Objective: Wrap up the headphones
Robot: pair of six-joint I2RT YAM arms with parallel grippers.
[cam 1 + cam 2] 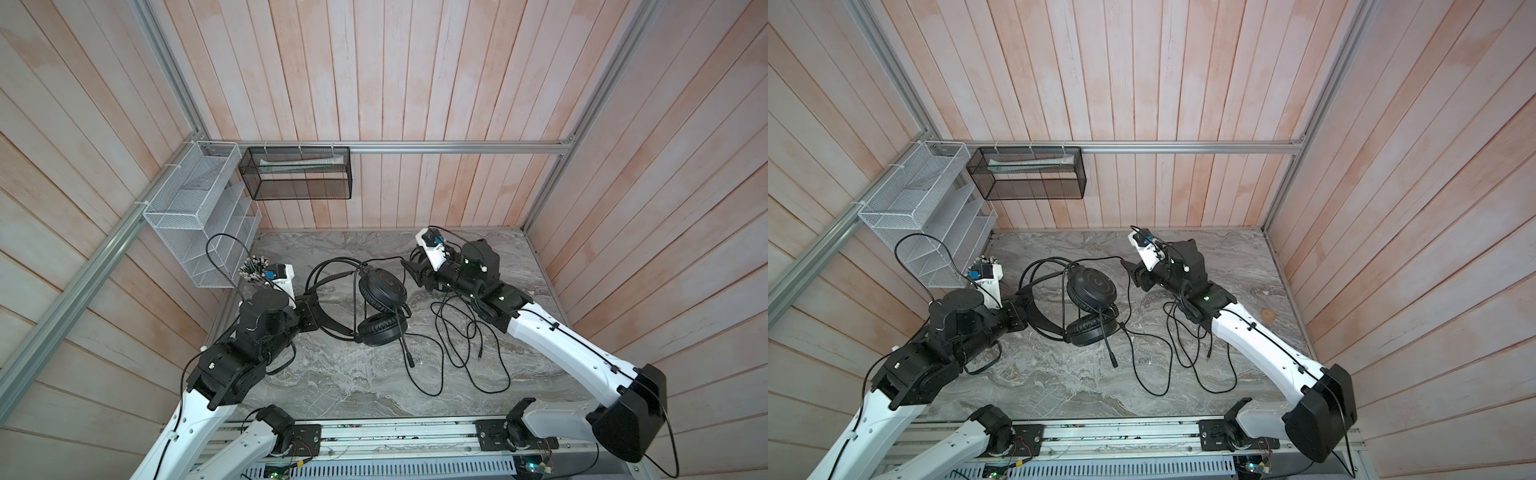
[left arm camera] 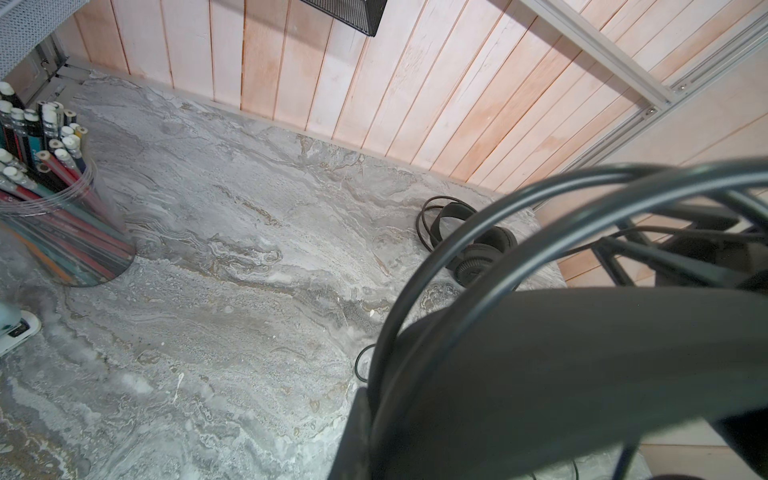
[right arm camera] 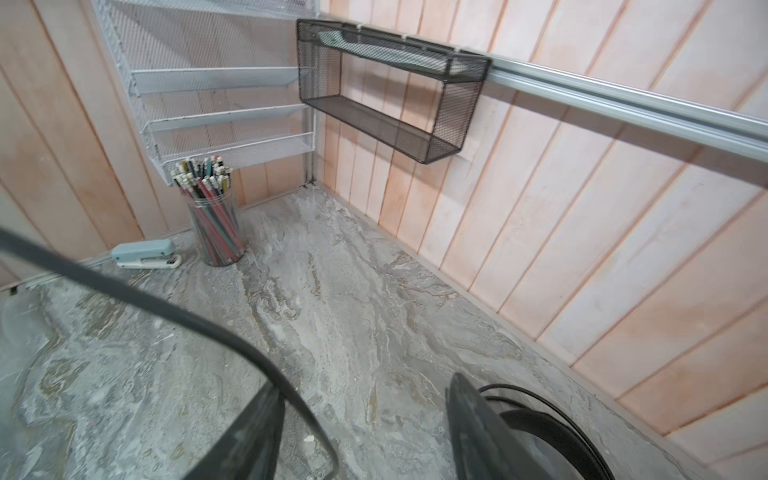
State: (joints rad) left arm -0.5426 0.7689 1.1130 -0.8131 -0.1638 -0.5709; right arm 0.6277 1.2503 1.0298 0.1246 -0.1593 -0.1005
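The headphones (image 1: 382,286) with smooth cups and a boom mic (image 1: 405,345) are held up above mid-table in both top views. My left gripper (image 1: 311,309) is shut on their headband, which fills the left wrist view (image 2: 582,374). Their thin cable (image 1: 465,357) loops around the band and sprawls loose over the table to the right. My right gripper (image 1: 411,272) stands open just right of the upper cup; a strand of cable (image 3: 166,307) runs past one finger (image 3: 249,436), unpinched. Another pair of headphones (image 2: 478,249), with grille-backed cups, lies at the back right and is hidden under the right arm in both top views.
A clear cup of pencils (image 3: 216,232) and a pale blue stapler (image 3: 145,255) stand at the back left corner. A white mesh rack (image 1: 195,216) and a black mesh basket (image 1: 299,174) hang on the walls. A small ring (image 1: 1268,316) lies near the right wall.
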